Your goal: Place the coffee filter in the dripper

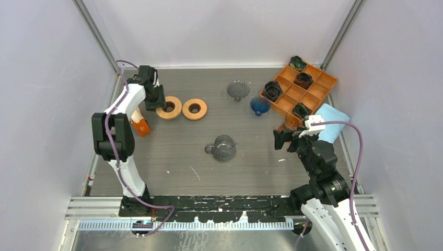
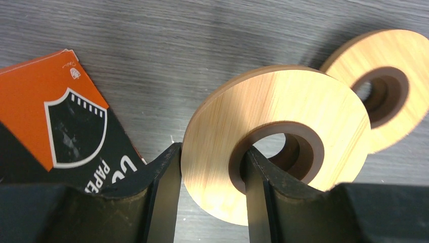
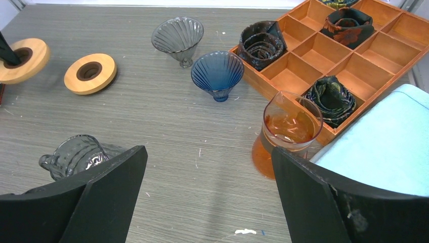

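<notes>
The left arm (image 1: 127,101) and right arm (image 1: 319,157) have white links between black joints, each trailed by a lilac cable (image 1: 359,144). The fingers (image 3: 329,202) are matt black wedges, seemingly plastic.

Bench (image 1: 172,151) lies open between glass mug (image 1: 223,148) and wooden rings (image 1: 194,109); tray (image 1: 318,91), amber jug (image 3: 292,126) and cloth (image 3: 384,142) crowd the right hand (image 3: 207,157)

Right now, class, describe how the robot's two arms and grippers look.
The left arm and right arm have white links and black joints. The left gripper and right gripper are black, with two flat tapered fingers. A purple cable runs along each arm.
</notes>
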Controlling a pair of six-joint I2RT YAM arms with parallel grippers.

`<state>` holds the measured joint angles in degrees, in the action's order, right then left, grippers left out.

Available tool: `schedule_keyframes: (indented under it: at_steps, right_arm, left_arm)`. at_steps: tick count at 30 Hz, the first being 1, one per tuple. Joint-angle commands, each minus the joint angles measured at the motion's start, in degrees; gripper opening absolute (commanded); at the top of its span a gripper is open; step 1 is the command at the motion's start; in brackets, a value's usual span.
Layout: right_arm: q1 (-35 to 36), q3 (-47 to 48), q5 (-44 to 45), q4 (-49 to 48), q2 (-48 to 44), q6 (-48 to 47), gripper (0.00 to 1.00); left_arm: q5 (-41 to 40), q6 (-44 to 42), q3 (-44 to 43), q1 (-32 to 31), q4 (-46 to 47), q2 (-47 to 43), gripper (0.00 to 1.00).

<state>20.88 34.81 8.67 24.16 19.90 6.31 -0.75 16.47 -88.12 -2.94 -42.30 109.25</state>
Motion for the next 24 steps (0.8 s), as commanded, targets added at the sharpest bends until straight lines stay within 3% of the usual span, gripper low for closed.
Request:
schedule_keyframes:
  at_steps: [1,12,24]
  right_arm:
    - [0.3,1.7,-1.1,-2.3,0.3,-0.4,1.0]
    - [0.2,1.7,-2.8,-2.5,0.3,-0.4,1.0]
    - [0.2,1.6,-3.7,-2.8,0.9,-0.5,1.0]
  left_arm:
    - [3.7,-0.1,0.0,-0.6,-2.6,-6.6,0.08]
    - [6.2,-0.7,6.0,-9.1,-6.9,-16.0,0.07]
    - [3.8,3.5,9.1,-24.0,-7.4,-22.4,0.07]
